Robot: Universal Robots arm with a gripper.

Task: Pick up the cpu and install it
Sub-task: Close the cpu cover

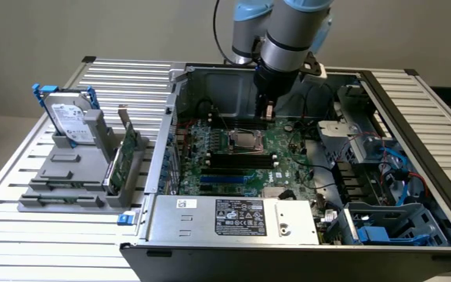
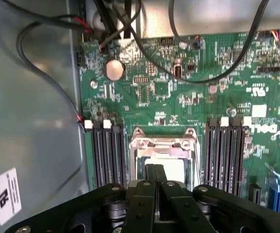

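**End effector closed above a cpu already lying in the socket**

The cpu (image 1: 246, 140) lies flat in the middle of the motherboard (image 1: 292, 155), a small silvery square. In the wrist view the cpu (image 2: 176, 170) is a pale patch inside the metal socket frame (image 2: 163, 143). The dark fingertips cover part of it, so its full outline cannot be made out. Whether it is fully seated, or whether the frame is latched over it, cannot be told.

The end effector (image 1: 269, 113) hangs just above the board, close beside the socket on its far side and not touching the chip. In the wrist view the end effector (image 2: 155, 171) has its two fingers drawn tight together with nothing visible between them. Its black body is cut off by the picture's edge.

Banks of black memory slots (image 2: 108, 155) stand on either side of the socket. The arm's grey wrist hides part of the rear of the computer case (image 1: 304, 267). At the case's near edge the power supply (image 1: 234, 218) covers that end of the board.

Outside the case, toward the exterior view's left, a grey holder (image 1: 65, 176) stands on the slatted worktop (image 1: 53, 235). It carries the hard drive (image 1: 70, 122) upright and, near it, a green card (image 1: 125, 157) on edge — both well apart from the cpu.
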